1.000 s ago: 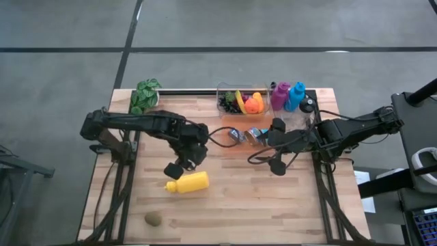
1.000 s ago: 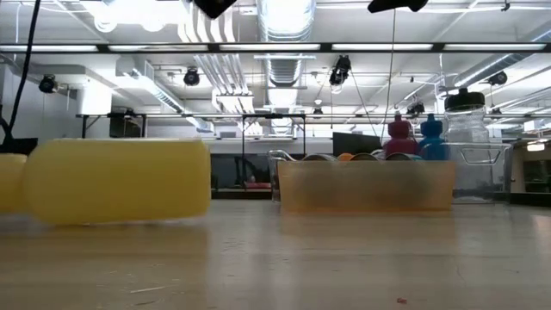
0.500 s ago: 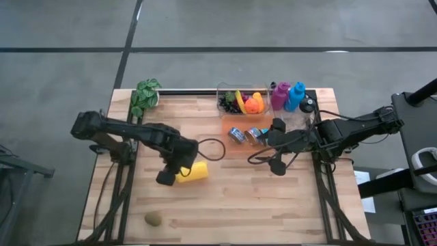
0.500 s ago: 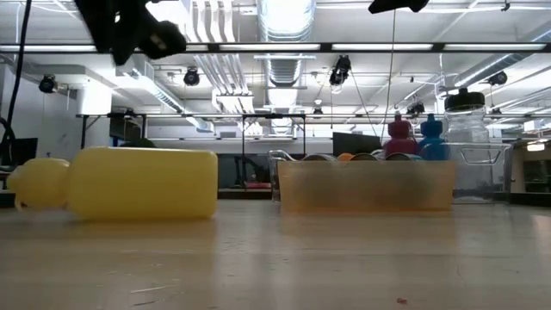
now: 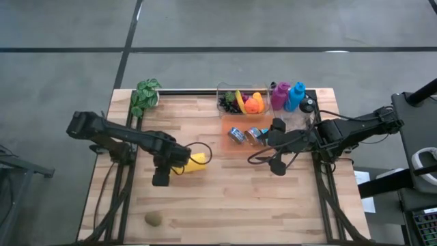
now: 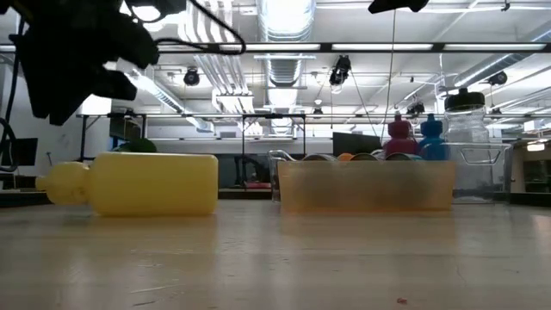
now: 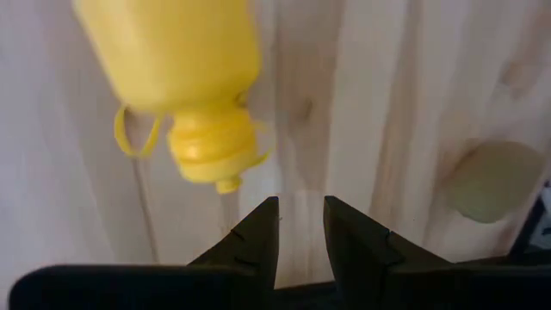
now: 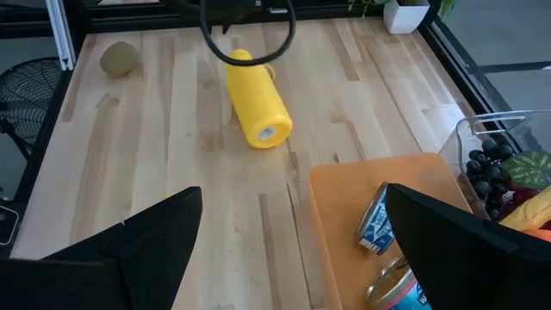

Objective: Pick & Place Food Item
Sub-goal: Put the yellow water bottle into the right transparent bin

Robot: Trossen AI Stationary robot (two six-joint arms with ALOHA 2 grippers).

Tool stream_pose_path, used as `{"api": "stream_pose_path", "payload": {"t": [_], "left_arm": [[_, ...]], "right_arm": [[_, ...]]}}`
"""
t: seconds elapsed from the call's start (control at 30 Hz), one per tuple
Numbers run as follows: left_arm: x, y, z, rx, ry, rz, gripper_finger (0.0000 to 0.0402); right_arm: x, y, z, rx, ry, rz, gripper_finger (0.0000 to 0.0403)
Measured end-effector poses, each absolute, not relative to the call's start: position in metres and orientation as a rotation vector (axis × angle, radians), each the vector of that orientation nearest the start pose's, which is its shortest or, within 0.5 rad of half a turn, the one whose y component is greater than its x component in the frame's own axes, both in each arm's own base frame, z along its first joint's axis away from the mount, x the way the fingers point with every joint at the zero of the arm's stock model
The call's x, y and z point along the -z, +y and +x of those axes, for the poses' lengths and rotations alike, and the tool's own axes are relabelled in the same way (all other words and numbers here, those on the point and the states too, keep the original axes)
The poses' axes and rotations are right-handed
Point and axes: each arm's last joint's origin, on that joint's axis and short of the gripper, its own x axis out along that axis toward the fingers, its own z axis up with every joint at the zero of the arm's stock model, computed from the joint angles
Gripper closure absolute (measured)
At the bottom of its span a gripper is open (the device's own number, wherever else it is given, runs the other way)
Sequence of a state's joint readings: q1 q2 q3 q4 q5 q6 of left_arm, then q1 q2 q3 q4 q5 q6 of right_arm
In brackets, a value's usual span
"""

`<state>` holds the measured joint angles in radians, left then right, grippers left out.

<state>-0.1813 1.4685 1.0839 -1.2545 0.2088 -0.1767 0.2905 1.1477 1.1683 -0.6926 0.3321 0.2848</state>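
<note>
A yellow bottle [image 5: 197, 162] lies on its side on the wooden table, cap [image 7: 209, 152] toward the left edge. A brown-green kiwi [image 5: 153, 219] rests near the front left corner. My left gripper [image 5: 160, 179] hangs pointing down just near-left of the bottle's cap. In the left wrist view its fingers [image 7: 300, 215] stand slightly apart with nothing between them, and the kiwi [image 7: 486, 181] lies off to one side. My right gripper [image 5: 274, 145] waits open by the orange tray [image 5: 235, 146], above the table.
The orange tray holds cans [image 5: 237, 134]. Behind it stand a clear bin of fruit [image 5: 242, 101], a magenta bottle [image 5: 279, 96] and a blue bottle [image 5: 295, 96]. A potted plant [image 5: 145, 96] sits at the far left corner. Bare wood lies between bottle and kiwi.
My left gripper has come down and gone toward the table's near left, rolling about its own axis as it went. The yellow bottle has rolled a little toward the far edge, still on its side. My right arm has kept still.
</note>
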Motion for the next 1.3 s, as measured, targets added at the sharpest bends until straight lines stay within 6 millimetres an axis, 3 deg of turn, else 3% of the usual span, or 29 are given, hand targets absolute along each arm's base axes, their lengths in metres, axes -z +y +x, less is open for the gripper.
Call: {"api": "stream_pose_path", "payload": {"t": [0.37, 0.73, 1.3], "left_arm": [[-0.210, -0.036, 0.221, -0.048, 1.741, -0.265, 0.0304], [-0.190, -0.043, 0.213, 0.150, 1.766, -0.277, 0.0304], [-0.170, -0.044, 0.206, 0.185, 1.747, -0.267, 0.0304]], "right_arm": [[-0.350, 0.057, 0.223, 0.129, 0.627, 0.065, 0.0039], [-0.349, 0.057, 0.222, 0.129, 0.635, 0.059, 0.0039], [-0.345, 0.057, 0.222, 0.130, 0.647, 0.054, 0.0039]]}}
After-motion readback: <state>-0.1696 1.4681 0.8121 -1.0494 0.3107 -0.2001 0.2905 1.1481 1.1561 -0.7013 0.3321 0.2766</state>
